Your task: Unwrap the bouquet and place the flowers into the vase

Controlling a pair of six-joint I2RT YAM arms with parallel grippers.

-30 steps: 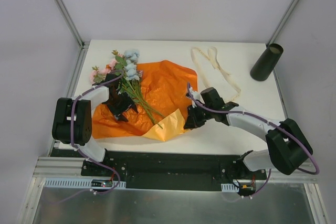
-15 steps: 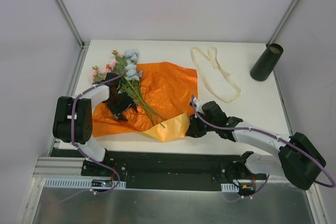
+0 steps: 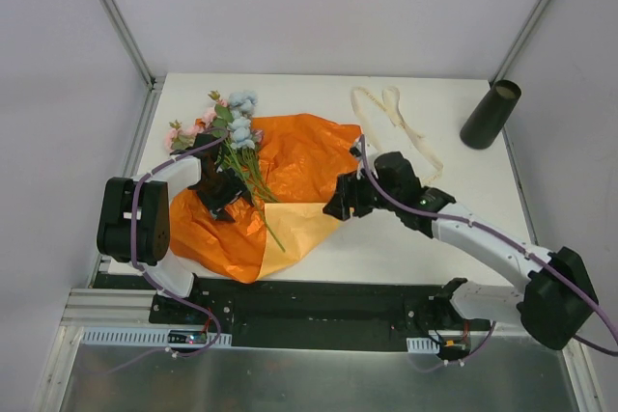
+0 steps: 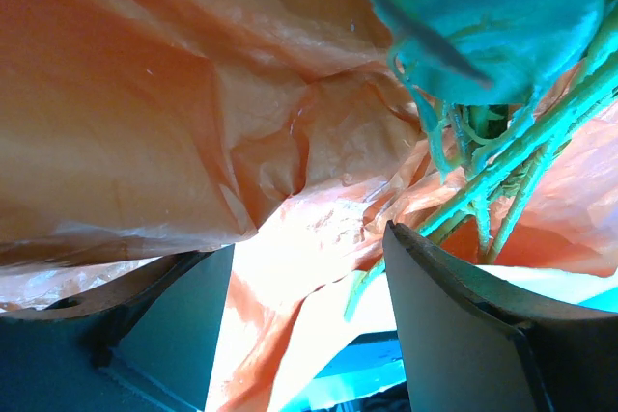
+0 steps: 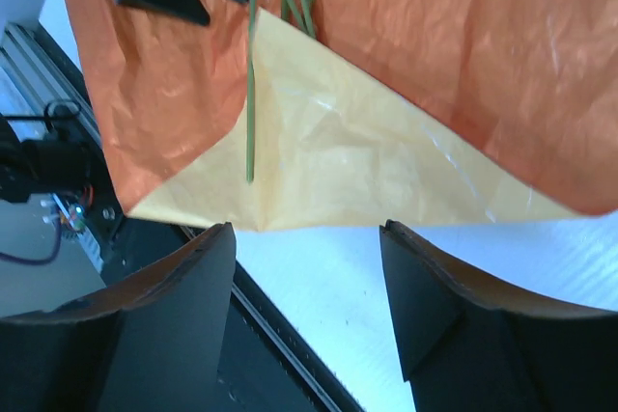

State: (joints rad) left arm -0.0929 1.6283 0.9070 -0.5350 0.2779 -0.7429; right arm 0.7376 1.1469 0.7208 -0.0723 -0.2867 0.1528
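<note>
Flowers (image 3: 235, 123) lie on the spread orange paper (image 3: 309, 156) at left of the table (image 3: 425, 243), the vase (image 3: 491, 114) well apart at far right. My left gripper (image 3: 220, 192) is beside the stems (image 4: 502, 171), jaws apart; my right gripper (image 3: 340, 207) hangs open at the paper's edge. Closing left may pinch paper.

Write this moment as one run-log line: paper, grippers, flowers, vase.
paper: unfolded | left gripper: open beside stems | right gripper: open at paper's edge | flowers: lying partly on paper | vase: upright, no flowers
</note>
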